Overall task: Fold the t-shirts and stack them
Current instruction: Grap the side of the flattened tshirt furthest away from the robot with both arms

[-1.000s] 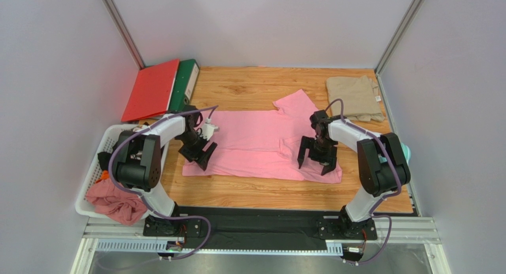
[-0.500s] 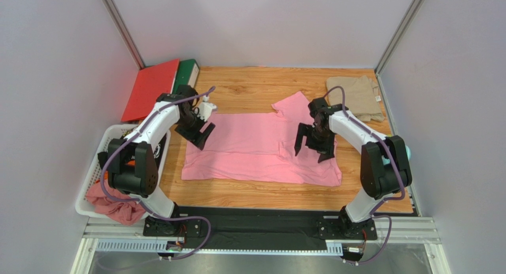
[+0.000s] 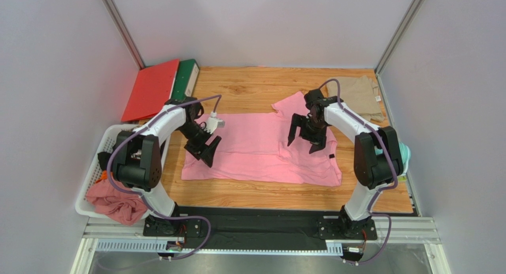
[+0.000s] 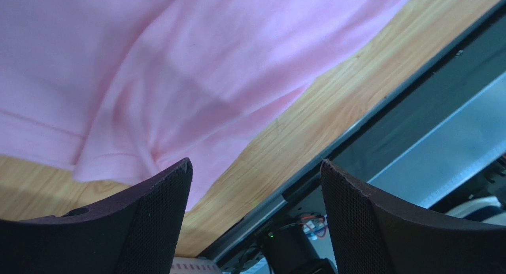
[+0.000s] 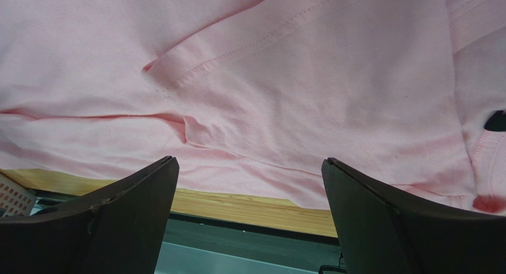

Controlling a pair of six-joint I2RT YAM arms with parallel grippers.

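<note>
Left gripper (image 3: 208, 154): bare strip of table (image 3: 249, 194) toward near edge, white basket (image 3: 89, 185) off table to left. Hangs over near-left corner of pink t-shirt (image 3: 261, 149), hem just beyond fingertips. Jaws spread wide, nothing between them

Right gripper (image 3: 303, 137): over right part of pink t-shirt, beside folded-in sleeve, dark neck label (image 5: 496, 121) off to one side. Jaws wide apart, empty; contact with cloth unclear

Khaki t-shirt (image 3: 359, 96) folded at far-right corner, well apart from both grippers
</note>
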